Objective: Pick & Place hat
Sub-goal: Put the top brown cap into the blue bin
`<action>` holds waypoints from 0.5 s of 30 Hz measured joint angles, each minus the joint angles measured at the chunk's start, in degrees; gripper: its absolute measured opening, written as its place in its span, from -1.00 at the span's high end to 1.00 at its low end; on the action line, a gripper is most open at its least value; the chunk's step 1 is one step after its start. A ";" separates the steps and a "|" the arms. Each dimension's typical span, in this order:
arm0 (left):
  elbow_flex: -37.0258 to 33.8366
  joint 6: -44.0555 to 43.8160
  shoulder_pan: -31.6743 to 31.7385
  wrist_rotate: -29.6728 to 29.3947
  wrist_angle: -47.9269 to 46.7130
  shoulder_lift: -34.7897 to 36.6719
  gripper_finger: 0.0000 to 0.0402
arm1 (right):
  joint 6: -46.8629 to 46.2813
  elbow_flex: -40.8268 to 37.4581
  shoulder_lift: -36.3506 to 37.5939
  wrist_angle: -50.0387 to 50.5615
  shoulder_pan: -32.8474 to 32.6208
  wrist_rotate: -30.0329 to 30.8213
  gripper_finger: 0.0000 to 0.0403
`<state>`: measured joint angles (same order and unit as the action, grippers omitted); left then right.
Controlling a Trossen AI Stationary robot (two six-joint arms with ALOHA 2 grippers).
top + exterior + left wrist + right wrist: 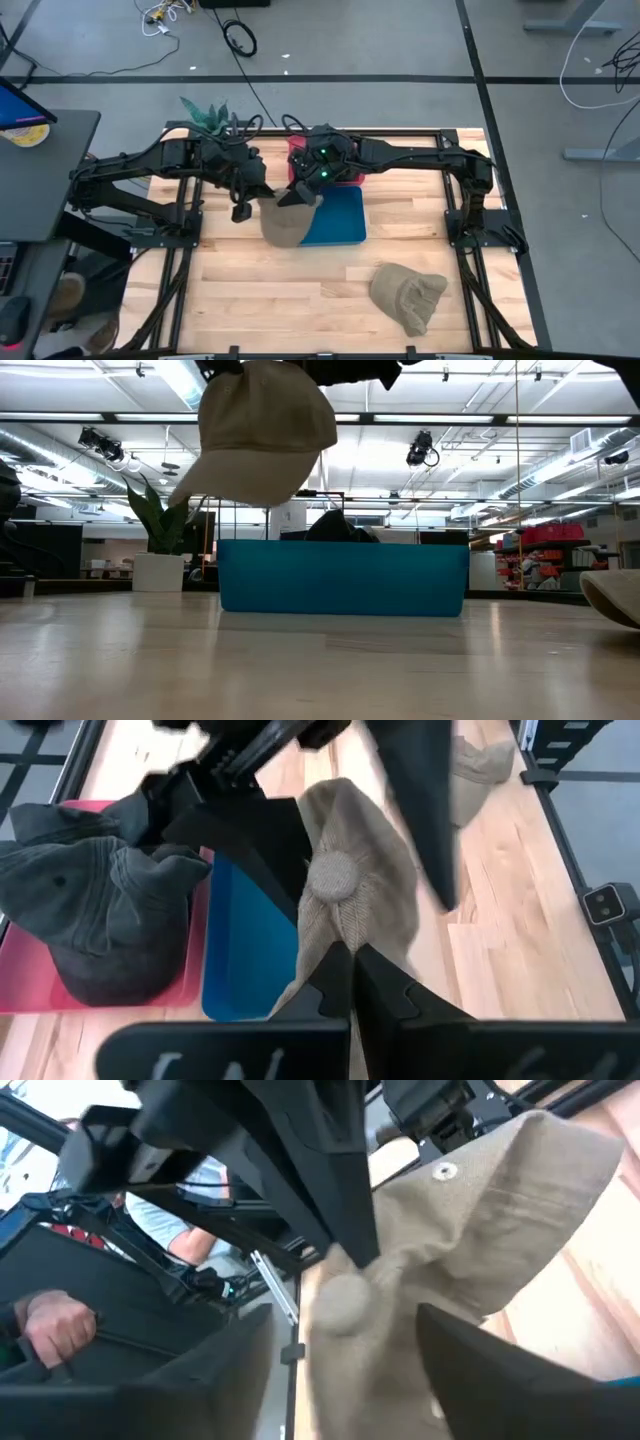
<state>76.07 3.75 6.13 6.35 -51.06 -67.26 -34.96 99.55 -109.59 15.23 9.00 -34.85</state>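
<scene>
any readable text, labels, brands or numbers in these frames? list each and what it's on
None can be read.
Beige cap, held by both the left gripper and the right gripper: no print or logo shows.
Second beige cap, dark cap, blue tray, red tray: no markings show.
Pale marks on the left gripper's body: too blurred to read.
Red shelves in the room behind: too small to read.

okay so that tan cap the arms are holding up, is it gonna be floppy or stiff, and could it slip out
Probably floppy: the tan cap folds and creases where the left gripper pinches its crown. The brim looks stiffer, holding its curve in the low view. It seems light, hanging above the blue tray from a cloth pinch. The right gripper also grips it, so slipping looks unlikely.
</scene>
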 joint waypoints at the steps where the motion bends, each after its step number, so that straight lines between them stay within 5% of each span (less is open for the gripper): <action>1: 0.00 0.00 0.00 0.02 0.08 0.00 0.99 | 0.02 0.00 -0.10 0.15 0.02 -0.43 -0.13; 9: 0.00 1.47 0.00 -0.89 0.15 0.00 0.99 | -0.57 0.00 -0.14 -0.24 0.02 -1.61 0.90; 15: 0.00 1.56 -0.04 -7.77 0.38 0.00 0.78 | -1.84 0.00 -0.12 -0.27 0.19 -1.55 0.97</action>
<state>76.07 5.31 6.09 -1.42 -50.68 -67.26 -36.80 99.55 -109.71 14.97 9.19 -36.40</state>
